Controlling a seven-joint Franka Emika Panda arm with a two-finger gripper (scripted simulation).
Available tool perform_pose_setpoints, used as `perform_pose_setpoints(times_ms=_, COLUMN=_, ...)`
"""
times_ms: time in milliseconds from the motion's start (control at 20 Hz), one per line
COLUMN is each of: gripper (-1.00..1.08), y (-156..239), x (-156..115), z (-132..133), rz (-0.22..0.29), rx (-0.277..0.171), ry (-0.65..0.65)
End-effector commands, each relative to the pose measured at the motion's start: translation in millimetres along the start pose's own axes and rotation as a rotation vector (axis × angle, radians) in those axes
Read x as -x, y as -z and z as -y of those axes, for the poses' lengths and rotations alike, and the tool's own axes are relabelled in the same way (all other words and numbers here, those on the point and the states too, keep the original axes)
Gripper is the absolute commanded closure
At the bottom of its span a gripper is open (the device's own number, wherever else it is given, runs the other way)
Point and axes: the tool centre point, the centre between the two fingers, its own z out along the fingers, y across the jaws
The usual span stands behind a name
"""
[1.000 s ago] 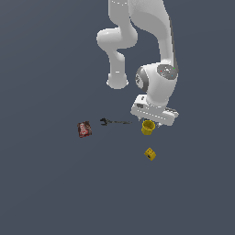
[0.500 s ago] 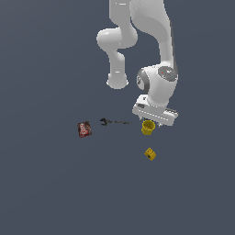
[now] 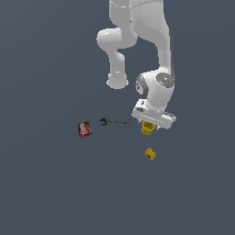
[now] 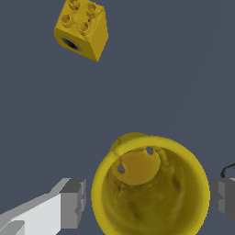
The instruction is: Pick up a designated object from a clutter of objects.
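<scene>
**Yellow cup between the tool's fingers, cube and other items apart**

Yellow cup [image 4: 151, 188] sits directly under the wrist camera, mouth up, and I can see straight into it. Its interior holds nothing loose; the floor of the cup is a flat disc with two small holes through it, and the inner wall looks mottled and slightly rough. Its rim is round and smooth, and the body narrows toward the base.

My tool [image 4: 147, 202] straddles the cup: one grey pad [image 4: 73, 202] stands just beside the rim on one side, the other pad [image 4: 225, 199] just beside it on the opposite side. A narrow gap shows at the first pad, so I read the tool as spread around the cup and not clamped on it. Whether the second pad touches, I cannot tell.

From the exterior view, the cup [image 3: 147, 129] shows just below the white hand of the arm [image 3: 153, 92], on the dark grey worktop [image 3: 50, 193].

Yellow cube [image 4: 81, 29] lies apart from the cup, tilted, with four round studs on one face and a dark hole in another. On the exterior view's left of the cup lies a thin dark wrench-like tool [image 3: 114, 121], and beyond it a red-and-dark packet [image 3: 84, 129], well apart.
</scene>
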Motion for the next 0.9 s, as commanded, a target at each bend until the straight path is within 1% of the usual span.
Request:
perform_pose_setpoints(times_ms=0, gripper=-0.92, y=-11, x=0, z=0, rz=0.0, rx=0.0, ry=-0.001)
perform_pose_setpoints(times_ms=350, gripper=-0.92, y=-24, x=0, z=0, rz=0.0, rx=0.0, ry=-0.001)
perform_pose_setpoints(times_ms=400, gripper=1.08, y=-24, x=0, z=0, rz=0.0, rx=0.0, ry=-0.001)
perform_pose_setpoints(times_ms=850, gripper=1.08, y=-24, x=0, z=0, rz=0.0, rx=0.0, ry=-0.001)
